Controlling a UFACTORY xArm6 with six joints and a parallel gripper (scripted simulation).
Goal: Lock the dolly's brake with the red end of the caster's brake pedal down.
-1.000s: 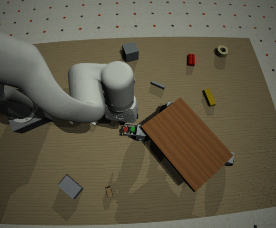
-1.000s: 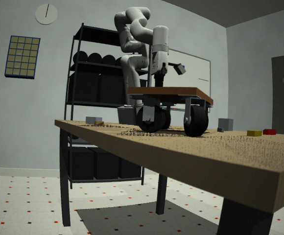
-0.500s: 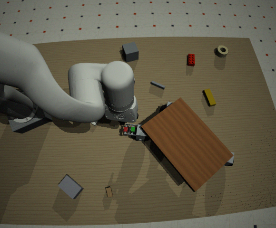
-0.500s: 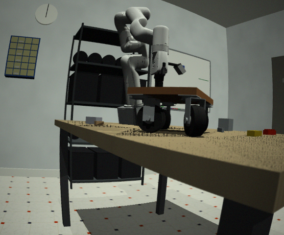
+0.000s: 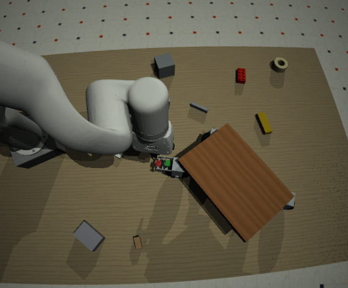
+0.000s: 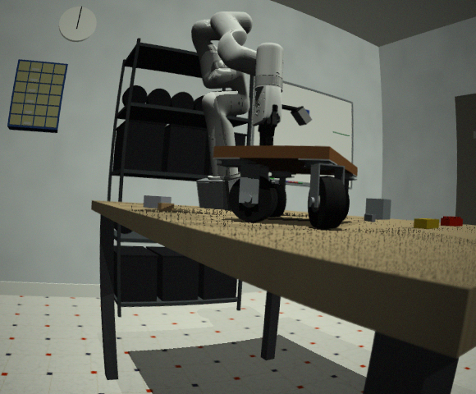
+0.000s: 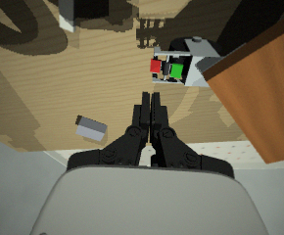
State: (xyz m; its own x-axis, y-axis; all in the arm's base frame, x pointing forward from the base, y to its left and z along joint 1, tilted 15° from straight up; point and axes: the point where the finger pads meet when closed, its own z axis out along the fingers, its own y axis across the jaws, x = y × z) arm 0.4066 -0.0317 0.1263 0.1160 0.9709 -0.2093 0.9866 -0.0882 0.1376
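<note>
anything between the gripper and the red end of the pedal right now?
Nothing visible. In the wrist view the shut gripper holds nothing and hangs apart from the pedal, with only bare table showing between its tips and the red end. The dolly's deck lies off to the side, not over the pedal.
</note>
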